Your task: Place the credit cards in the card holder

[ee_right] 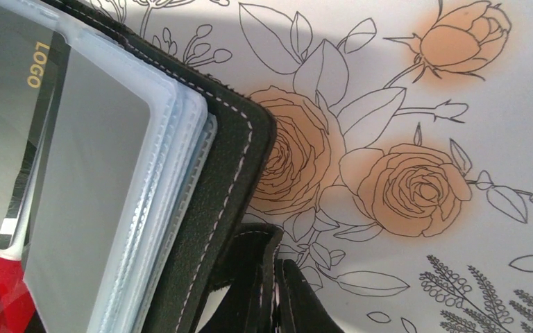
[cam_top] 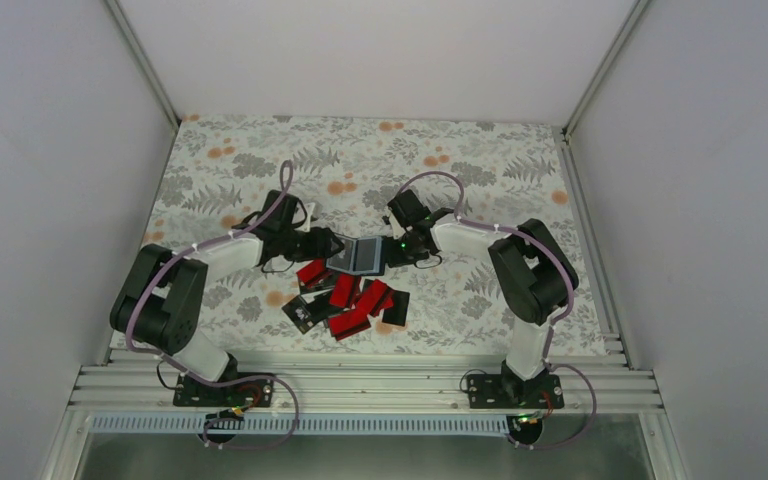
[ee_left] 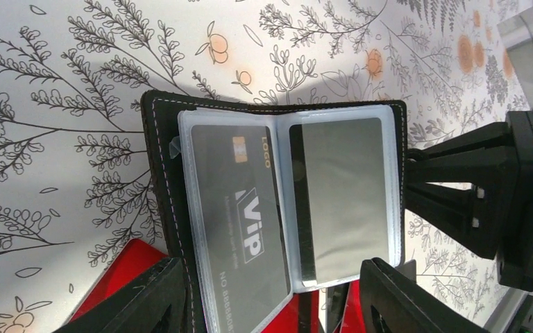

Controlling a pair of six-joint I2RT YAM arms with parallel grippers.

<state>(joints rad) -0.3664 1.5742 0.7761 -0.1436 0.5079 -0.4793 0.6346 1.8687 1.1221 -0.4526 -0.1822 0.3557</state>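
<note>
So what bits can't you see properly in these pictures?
- Top view: how many credit cards are piled; they overlap and look tiny.
- Left wrist view: the red cards under the card holder, hidden by it and the bottom edge.
- Right wrist view: fingertips of the right gripper, cut off below the holder's strap.
- Both wrist views: back sleeves' contents, covered by front ones.

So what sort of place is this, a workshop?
Probably a robotics test booth: plain white walls on an aluminium frame box in a floral-clothed table, a left arm and a right arm are bolted to its near edge, and cards lie beside a card holder.
</note>
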